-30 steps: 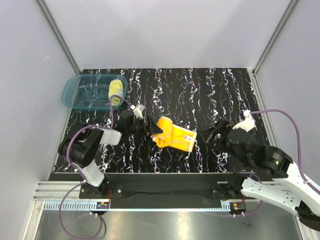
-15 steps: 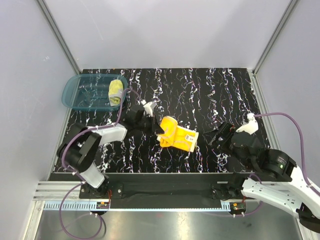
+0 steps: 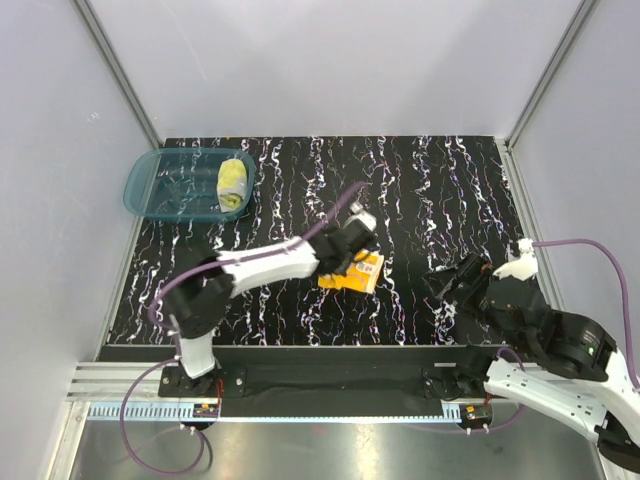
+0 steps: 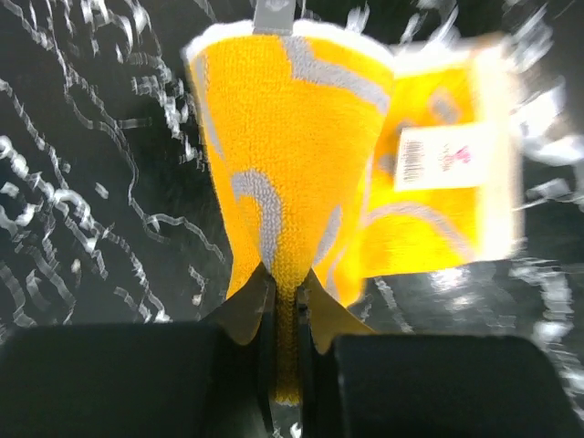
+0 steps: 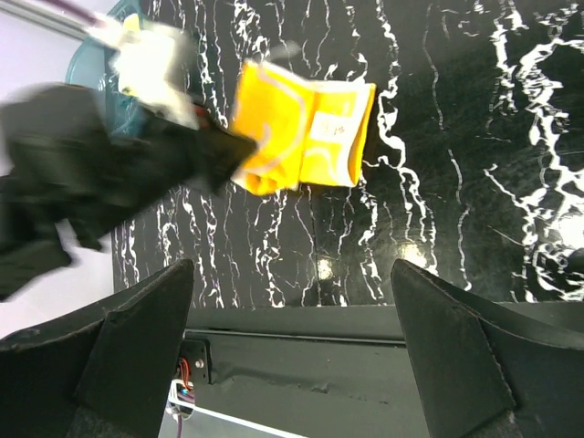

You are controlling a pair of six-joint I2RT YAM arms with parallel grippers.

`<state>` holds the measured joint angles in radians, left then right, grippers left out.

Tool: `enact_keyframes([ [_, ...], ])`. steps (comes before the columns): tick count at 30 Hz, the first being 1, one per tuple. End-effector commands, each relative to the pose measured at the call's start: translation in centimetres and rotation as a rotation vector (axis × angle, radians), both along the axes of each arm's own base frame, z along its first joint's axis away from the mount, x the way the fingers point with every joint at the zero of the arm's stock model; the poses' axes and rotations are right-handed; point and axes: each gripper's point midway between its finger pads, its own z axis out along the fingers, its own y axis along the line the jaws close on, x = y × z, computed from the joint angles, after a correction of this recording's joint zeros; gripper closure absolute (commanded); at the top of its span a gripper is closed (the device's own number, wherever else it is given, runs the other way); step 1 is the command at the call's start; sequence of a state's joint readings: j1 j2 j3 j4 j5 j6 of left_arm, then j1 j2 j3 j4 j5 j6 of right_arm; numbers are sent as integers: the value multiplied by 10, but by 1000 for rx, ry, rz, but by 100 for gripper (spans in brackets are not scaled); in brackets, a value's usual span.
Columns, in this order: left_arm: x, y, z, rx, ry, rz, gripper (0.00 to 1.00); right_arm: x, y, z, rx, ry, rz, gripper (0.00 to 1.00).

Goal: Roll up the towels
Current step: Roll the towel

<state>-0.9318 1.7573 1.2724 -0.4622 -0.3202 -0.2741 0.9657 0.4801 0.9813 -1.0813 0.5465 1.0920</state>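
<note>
Top external view showed the black marbled table filling the middle of the frame, with the teal basin at its upper left holding the rolled pale yellow towel. Near the centre, the left gripper was clamped on a fold of the orange towel. At the lower right, the right gripper stood with its jaws wide apart, holding nothing.

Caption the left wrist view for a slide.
Left pincer pinching a fold of the orange towel, its white barcode label showing, over the black marbled table.
</note>
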Motion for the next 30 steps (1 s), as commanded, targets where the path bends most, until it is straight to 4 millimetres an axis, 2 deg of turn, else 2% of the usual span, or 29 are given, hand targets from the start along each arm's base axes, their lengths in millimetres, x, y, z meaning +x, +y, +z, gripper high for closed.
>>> enact_keyframes([
  [1, 0, 27, -11, 360, -121, 41, 100, -1, -19, 7, 13, -23, -63, 4],
  [2, 2, 34, -8, 424, -159, 75, 100, -3, -21, 7, 18, -26, -65, 4],
  [3, 2, 24, -7, 453, -185, 71, 100, -4, -24, 6, 19, -22, -70, 4],
  [5, 4, 18, -3, 536, -242, 85, 100, -7, -27, 5, 33, -21, -68, 4],
  [7, 6, 15, 4, 599, -300, 116, 100, -9, -27, 3, 37, -20, -66, 4],
  [8, 2, 21, 7, 669, -302, 114, 100, -10, -28, 3, 44, -23, -65, 4],
  [9, 3, 7, 8, 680, -324, 112, 100, -10, -29, 3, 41, -21, -65, 5],
  [11, 1, 4, 16, 729, -360, 130, 100, -11, -31, 5, 49, -28, -71, 5],
  [12, -1, -7, 17, 722, -374, 122, 100, -11, -32, 5, 48, -28, -69, 5],
  [15, -10, -25, 21, 701, -392, 95, 100, -13, -37, 10, 53, -43, -78, 5],
  [22, -32, -48, 15, 743, -425, 38, 100, -16, -51, 30, 73, -90, -93, 5],
  [24, -39, -65, 9, 754, -443, 7, 100, -17, -52, 33, 78, -102, -89, 5],
  [30, -50, -84, -25, 828, -445, -77, 100, -20, -52, 35, 73, -97, -68, 5],
])
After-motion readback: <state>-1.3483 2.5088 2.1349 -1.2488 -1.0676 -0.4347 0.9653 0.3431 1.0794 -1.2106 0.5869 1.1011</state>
